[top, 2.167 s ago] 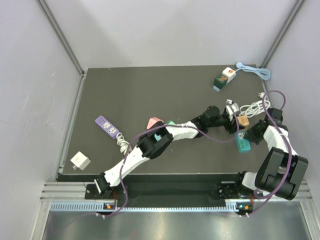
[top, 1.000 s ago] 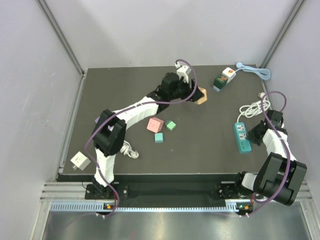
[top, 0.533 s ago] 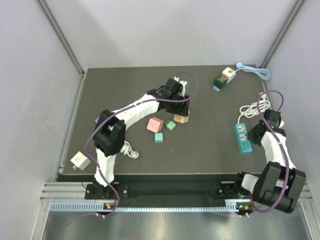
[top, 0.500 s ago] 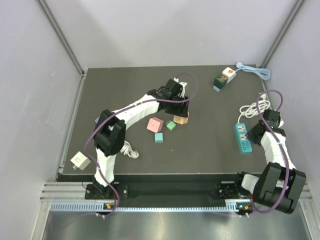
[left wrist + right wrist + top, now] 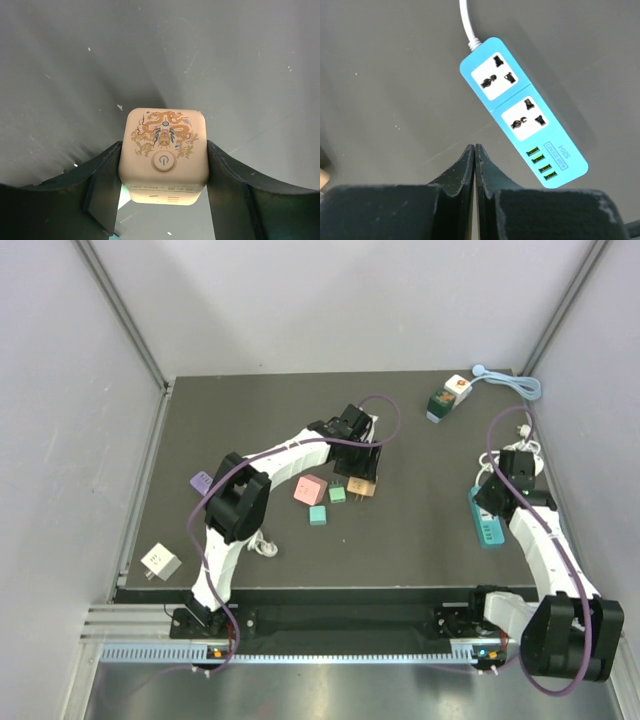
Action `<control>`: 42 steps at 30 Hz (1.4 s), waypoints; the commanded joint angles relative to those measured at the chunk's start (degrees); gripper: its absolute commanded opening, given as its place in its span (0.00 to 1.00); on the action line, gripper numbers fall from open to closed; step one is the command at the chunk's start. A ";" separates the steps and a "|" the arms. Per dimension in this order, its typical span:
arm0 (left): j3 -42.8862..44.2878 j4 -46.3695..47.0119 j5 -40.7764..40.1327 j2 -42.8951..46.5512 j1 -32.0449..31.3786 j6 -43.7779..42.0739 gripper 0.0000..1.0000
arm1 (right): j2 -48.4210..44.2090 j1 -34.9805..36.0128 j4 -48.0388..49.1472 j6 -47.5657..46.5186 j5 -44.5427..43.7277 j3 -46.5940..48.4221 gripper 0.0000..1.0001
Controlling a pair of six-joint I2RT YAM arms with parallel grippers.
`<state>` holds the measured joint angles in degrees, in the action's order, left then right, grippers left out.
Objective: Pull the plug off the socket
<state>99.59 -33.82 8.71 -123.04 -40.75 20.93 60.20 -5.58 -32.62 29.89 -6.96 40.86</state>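
Note:
The plug (image 5: pixel 163 155) is a beige cube with a dragon print and a power button. My left gripper (image 5: pixel 164 146) is shut on it, one dark finger pressed on each side. In the top view the plug (image 5: pixel 362 486) sits low over the mat beside the small coloured cubes, under my left gripper (image 5: pixel 358 468). The socket is a blue power strip (image 5: pixel 520 110) with two empty outlets, several USB ports and a white cord. It lies at the table's right (image 5: pixel 487 527). My right gripper (image 5: pixel 474 148) is shut on nothing, hovering over the strip (image 5: pixel 488 496).
A pink cube (image 5: pixel 309 489), a green cube (image 5: pixel 339 494) and a teal cube (image 5: pixel 318 514) lie next to the plug. A purple strip (image 5: pixel 202 481) and a white adapter (image 5: pixel 160 560) are at the left. A green-white socket block (image 5: pixel 447 398) with blue cable is at the back right.
My left arm carried the plug from the blue strip across the table and lowered it beside the cubes. My right arm drew back and rose over the strip, still shut.

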 commanded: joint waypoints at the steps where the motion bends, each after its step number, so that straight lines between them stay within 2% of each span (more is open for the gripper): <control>1: 1.22 -2.48 -0.62 -0.45 -0.20 -0.63 0.56 | -0.79 2.42 0.19 1.31 -3.05 2.20 0.00; 5: 0.69 -2.30 -1.94 2.80 -0.20 -0.71 0.86 | 0.09 4.09 0.54 1.31 -2.80 1.94 0.00; 8: 0.78 -1.86 -1.94 5.78 -0.20 -0.71 0.96 | 0.09 4.79 0.89 0.61 -2.09 1.77 0.00; 11: 1.39 -1.77 -1.94 8.60 -0.20 -0.71 0.98 | -0.35 4.88 1.07 -0.79 -1.56 2.55 0.06; 13: 1.31 -1.51 -1.94 10.27 -0.20 -0.36 0.98 | -0.26 4.88 0.37 -1.76 -1.74 3.78 0.17; 18: -2.81 2.00 1.57 17.91 -0.20 0.60 0.98 | -0.88 4.88 -2.88 -2.55 -1.74 6.24 0.31; 20: -5.54 4.63 3.24 21.26 -0.20 1.04 0.95 | -2.19 4.79 -3.15 -2.56 -2.09 6.69 0.44; 22: -9.13 9.18 5.17 23.80 -0.20 1.04 0.81 | -2.98 4.79 -2.98 -2.47 -2.27 6.95 0.52; 26: -15.03 17.53 9.04 29.95 -0.29 1.92 0.79 | -0.80 4.79 -2.54 -1.85 -1.83 10.19 0.64; 30: -18.64 25.63 10.36 31.99 -0.29 3.41 0.76 | 3.86 4.79 -0.61 -0.89 -1.56 14.76 0.77; 31: -19.08 27.13 10.71 31.64 -0.29 3.68 0.74 | 6.13 4.79 0.18 -0.97 -1.30 16.69 0.81; 33: -19.00 31.68 12.46 30.68 -0.38 3.42 0.64 | 8.95 4.62 2.03 -1.06 -1.56 18.89 0.83; 34: -18.47 33.37 13.34 29.89 -0.38 2.72 0.60 | 12.01 4.53 2.56 -0.89 -1.82 21.51 0.88; 36: -17.42 36.89 13.70 26.73 -0.64 0.09 0.56 | 15.71 4.09 3.70 -0.62 -1.91 24.69 0.93; 42: -8.46 41.11 11.51 15.74 -1.17 -5.01 0.56 | 31.18 3.74 5.81 -1.32 -1.74 39.71 0.98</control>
<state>86.98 -0.16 20.23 -103.15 -41.45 19.79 87.81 -1.69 -30.48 28.71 -8.12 74.37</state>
